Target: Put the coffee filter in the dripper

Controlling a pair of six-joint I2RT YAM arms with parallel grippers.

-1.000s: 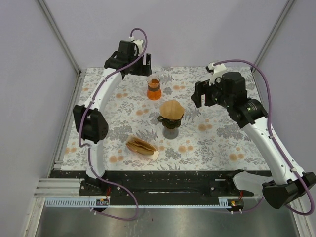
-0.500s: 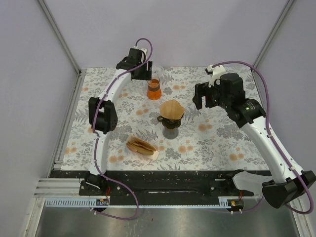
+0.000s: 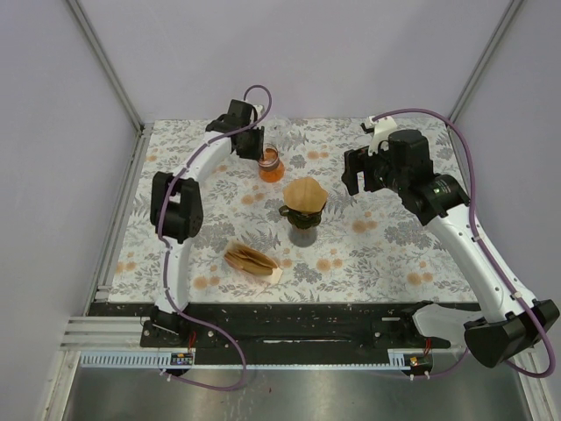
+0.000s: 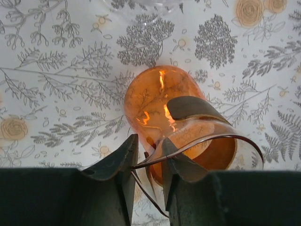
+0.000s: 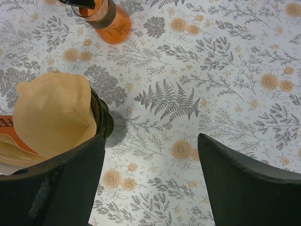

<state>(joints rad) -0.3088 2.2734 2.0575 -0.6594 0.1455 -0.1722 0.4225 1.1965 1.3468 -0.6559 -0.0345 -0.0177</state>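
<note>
The left tool is clenched on the thin glass lip of the flask, one finger outside the rim and the other seemingly inside, so the hold is a narrow pinch on smooth glass, not a wrap around the body; in the top view this pair sits in the upper middle of the frame, on the flowered bench; the right tool is released, jaws wide, holding nothing, hovering just to the right of the dripper in the top view. The coffee filter already stands in the dripper near the centre of the frame, its brown paper rising well above the dark rim, so the task looks essentially done, though I cannot tell whether the paper is seated fully; a stack of spare filters lies towards the lower left of the dripper. The main risk is the flask: lifted by its lip it could slide or swing between the fingers; carried towards the dripper it could brush the tall paper and tip it out; likewise, a leftward drift of the right tool would nudge the light dripper off its base.
</note>
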